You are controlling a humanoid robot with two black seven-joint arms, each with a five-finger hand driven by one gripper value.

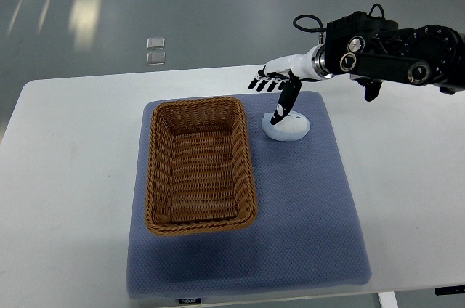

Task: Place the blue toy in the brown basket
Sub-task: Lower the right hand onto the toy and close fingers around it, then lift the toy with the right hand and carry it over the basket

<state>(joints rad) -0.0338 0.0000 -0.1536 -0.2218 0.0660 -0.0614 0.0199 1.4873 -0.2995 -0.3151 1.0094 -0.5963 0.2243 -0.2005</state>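
Observation:
A pale blue-white rounded toy (288, 128) lies on the blue mat, just right of the brown wicker basket (199, 165). The basket holds nothing that I can see. My right hand (278, 90) reaches in from the right edge and hovers over the toy's far side. Its fingers are spread, and the dark thumb (285, 104) points down and touches the toy's top. Nothing is grasped. The left arm does not show.
The blue mat (312, 206) covers the middle of a white table (73, 177). A small clear object (155, 50) lies on the grey floor beyond the table's far edge. My right forearm's black housing (392, 54) hangs over the table's far right.

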